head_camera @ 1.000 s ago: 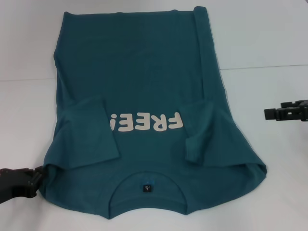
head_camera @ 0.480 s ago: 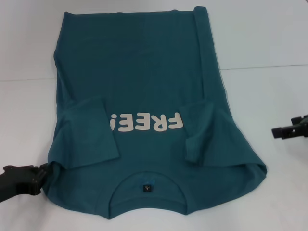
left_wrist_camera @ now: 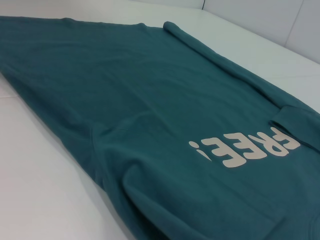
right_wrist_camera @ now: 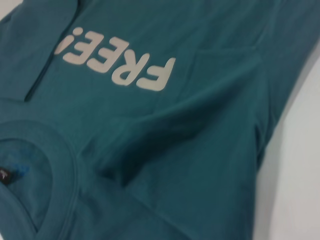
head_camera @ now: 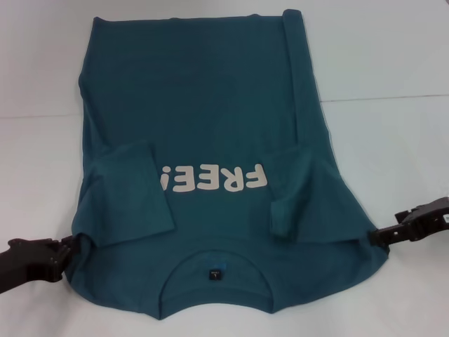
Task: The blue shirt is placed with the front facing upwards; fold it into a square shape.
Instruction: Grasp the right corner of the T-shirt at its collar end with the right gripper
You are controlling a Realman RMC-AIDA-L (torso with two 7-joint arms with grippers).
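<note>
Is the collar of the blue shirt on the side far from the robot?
No, the blue shirt lies with its collar nearest the robot.

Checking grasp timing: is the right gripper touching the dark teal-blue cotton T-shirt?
Touching. In the head view the right gripper has its black tip against the dark teal-blue cotton T-shirt at the shoulder edge, with no white table between them.

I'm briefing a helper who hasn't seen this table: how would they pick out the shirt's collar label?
The blue shirt lies spread on the white table, its collar at the near edge, between the left gripper and right gripper. Inside the collar's curve sits the label, a small black tag, unlike the big off-white FREE! lettering above.
</note>
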